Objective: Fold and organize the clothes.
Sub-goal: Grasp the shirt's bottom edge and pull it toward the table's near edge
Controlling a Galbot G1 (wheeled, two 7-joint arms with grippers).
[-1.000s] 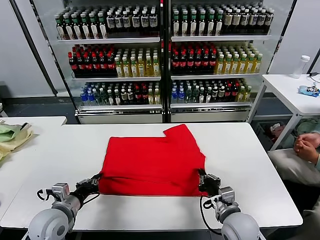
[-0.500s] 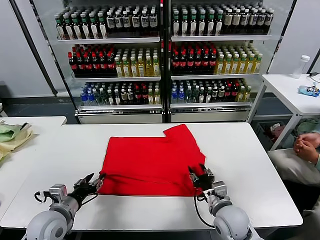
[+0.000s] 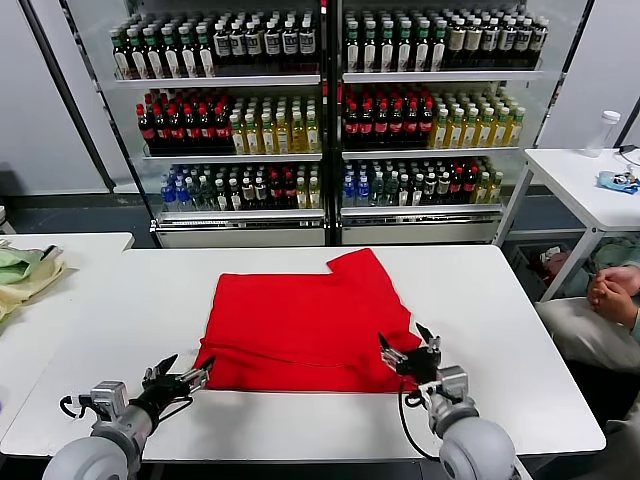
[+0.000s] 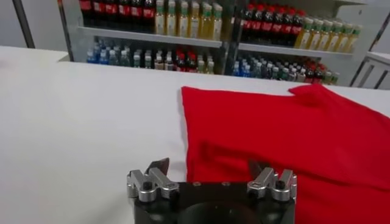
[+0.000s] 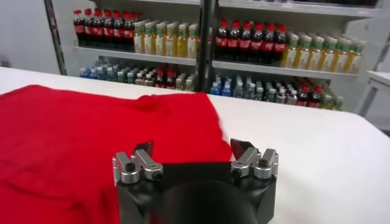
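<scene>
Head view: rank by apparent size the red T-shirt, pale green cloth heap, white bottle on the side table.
1. Red T-shirt, by far largest.
2. Pale green cloth heap, cut off by the frame edge, so only its visible part counts.
3. White bottle, smallest, though farther from the camera.

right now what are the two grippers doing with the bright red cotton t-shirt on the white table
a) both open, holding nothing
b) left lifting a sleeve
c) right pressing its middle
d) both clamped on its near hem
a: the left gripper and right gripper both sit open at the near corners of the bright red cotton T-shirt, which lies flat on the white table, and no cloth is between their fingers.
</scene>
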